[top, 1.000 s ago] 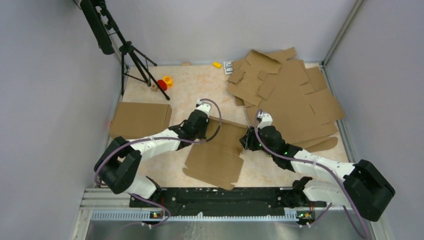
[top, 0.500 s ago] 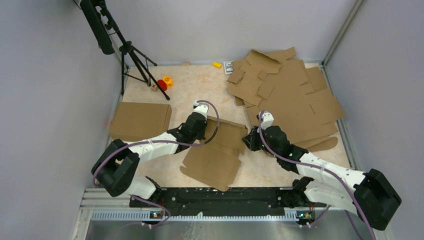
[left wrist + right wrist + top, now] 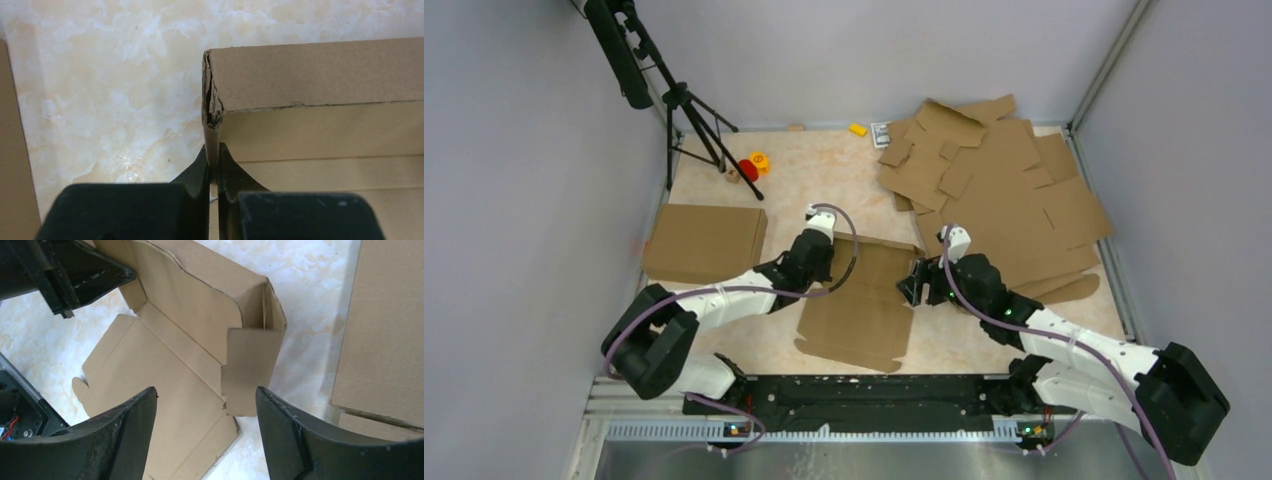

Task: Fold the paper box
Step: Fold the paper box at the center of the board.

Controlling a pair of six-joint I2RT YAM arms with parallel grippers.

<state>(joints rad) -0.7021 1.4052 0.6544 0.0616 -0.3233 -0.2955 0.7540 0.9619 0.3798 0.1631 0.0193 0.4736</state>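
Observation:
The paper box (image 3: 854, 305) lies at mid-table as a brown cardboard blank, its back wall and side flaps raised. In the left wrist view my left gripper (image 3: 212, 151) is shut on the box's upright left side wall, just below the crumpled back corner of the box (image 3: 310, 75). In the top view the left gripper (image 3: 832, 268) sits at the box's left edge. My right gripper (image 3: 911, 285) hovers at the box's right edge. In its wrist view the right gripper (image 3: 206, 392) stands open above the box (image 3: 165, 375), with the raised right flap beyond its fingers and nothing between them.
A pile of flat cardboard blanks (image 3: 999, 195) covers the back right of the table. A folded box (image 3: 704, 240) lies at the left. A black tripod (image 3: 689, 110) stands at the back left beside small red and orange toys (image 3: 752, 165). A yellow block (image 3: 858, 129) lies by the back wall.
The right gripper closed briefly, then opened and now holds nothing. The box has turned and settled squarer on the table, while the left gripper keeps its pinch and has drawn slightly left.

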